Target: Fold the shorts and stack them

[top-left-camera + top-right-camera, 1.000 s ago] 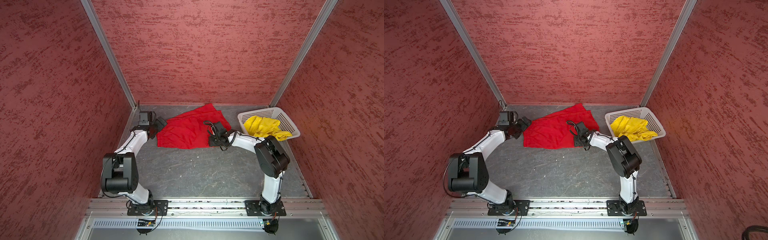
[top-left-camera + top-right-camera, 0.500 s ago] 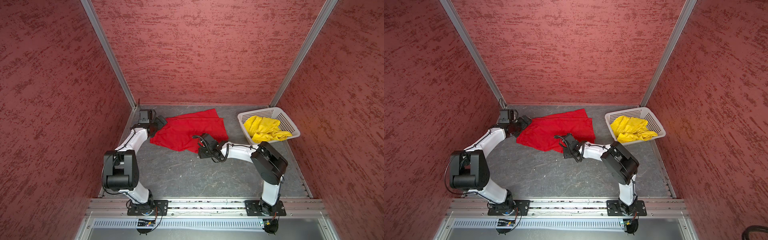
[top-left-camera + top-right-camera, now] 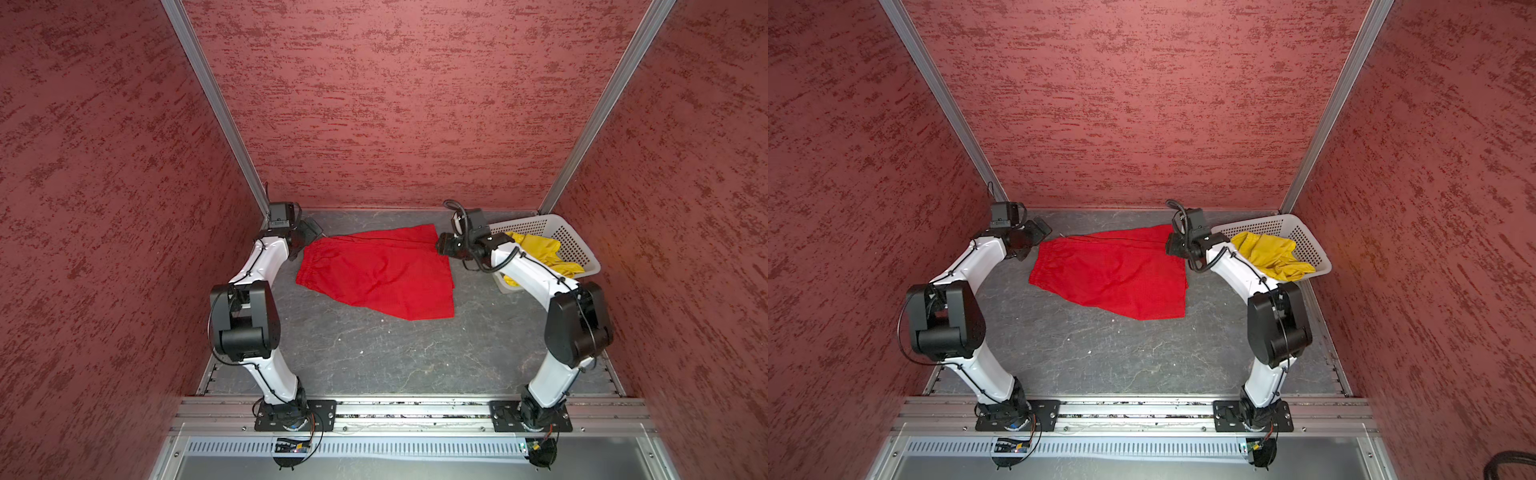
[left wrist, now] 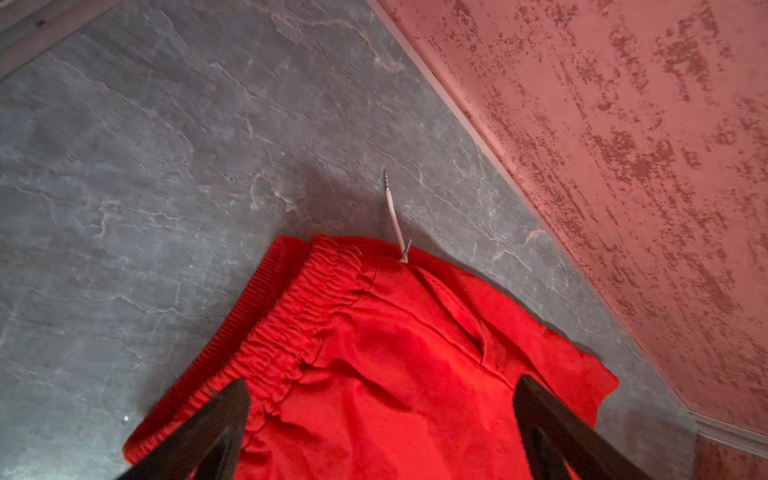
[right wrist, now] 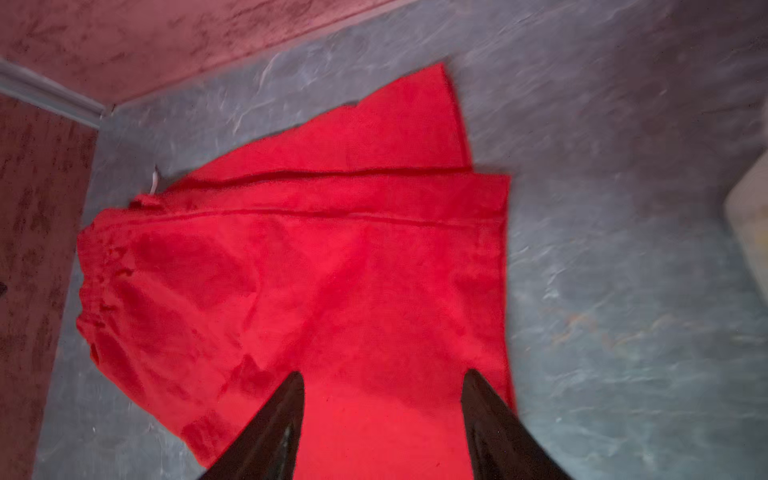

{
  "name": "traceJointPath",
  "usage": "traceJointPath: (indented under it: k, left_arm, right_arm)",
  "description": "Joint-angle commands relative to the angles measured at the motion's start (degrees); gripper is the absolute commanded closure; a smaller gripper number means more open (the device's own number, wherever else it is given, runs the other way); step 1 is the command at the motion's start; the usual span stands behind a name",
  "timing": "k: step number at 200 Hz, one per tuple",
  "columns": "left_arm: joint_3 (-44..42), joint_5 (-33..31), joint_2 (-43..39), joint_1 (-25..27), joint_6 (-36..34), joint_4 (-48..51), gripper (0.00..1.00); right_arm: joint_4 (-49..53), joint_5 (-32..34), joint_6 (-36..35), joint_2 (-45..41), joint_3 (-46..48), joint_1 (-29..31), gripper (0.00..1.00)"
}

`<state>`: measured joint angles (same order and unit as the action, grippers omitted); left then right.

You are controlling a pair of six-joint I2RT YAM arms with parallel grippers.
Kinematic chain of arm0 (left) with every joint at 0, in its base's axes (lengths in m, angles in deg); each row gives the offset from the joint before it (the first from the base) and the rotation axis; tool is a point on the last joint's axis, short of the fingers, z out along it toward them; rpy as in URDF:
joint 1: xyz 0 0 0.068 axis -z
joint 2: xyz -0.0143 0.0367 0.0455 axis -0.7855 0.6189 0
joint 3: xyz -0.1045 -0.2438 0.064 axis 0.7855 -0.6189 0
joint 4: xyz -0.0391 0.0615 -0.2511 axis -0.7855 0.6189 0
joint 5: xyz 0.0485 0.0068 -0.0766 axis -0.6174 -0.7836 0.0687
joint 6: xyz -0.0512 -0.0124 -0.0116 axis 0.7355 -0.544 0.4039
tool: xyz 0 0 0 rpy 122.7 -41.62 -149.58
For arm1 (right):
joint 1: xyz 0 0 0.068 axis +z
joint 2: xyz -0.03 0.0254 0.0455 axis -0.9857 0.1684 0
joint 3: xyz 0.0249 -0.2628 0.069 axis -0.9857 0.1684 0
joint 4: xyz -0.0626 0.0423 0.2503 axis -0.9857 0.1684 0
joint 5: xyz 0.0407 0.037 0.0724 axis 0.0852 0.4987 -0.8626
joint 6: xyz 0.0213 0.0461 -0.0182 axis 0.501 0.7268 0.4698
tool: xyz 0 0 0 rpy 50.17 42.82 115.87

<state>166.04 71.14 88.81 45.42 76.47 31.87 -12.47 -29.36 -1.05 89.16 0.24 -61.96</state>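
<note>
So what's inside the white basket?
Crumpled yellow shorts fill most of the basket. Whatever lies beneath them is covered, and the right arm hides part of the basket's near side in both top views.

Both top views look down from high above the red shorts [image 3: 374,274], taking in the whole tabletop [image 3: 374,357]; each wrist view looks close across those shorts (from opposite ends), shared by all four.

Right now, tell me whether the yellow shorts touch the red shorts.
Apart. In both top views the yellow shorts lie in the basket, with bare table between it and the red shorts.
</note>
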Motion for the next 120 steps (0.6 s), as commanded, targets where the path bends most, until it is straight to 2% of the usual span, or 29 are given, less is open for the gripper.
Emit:
traceJointPath:
  k: [1,72,120]
  left_arm:
    - [3.6,-3.8,3.7,0.3,-3.2,5.1,0.01]
    - [9.7,-0.4,12.7,0.5,-3.7,4.7,0.01]
    - [12.3,-0.2,15.2,0.4,-4.4,4.8,0.04]
  right_arm:
    - [3.7,-3.6,-1.3,9.1,-4.5,-2.7,0.36]
    - [3.2,-5.8,0.1,24.6,-18.5,-5.9,0.35]
    - [-1.2,-8.3,2.8,28.1,-19.4,-6.9,0.47]
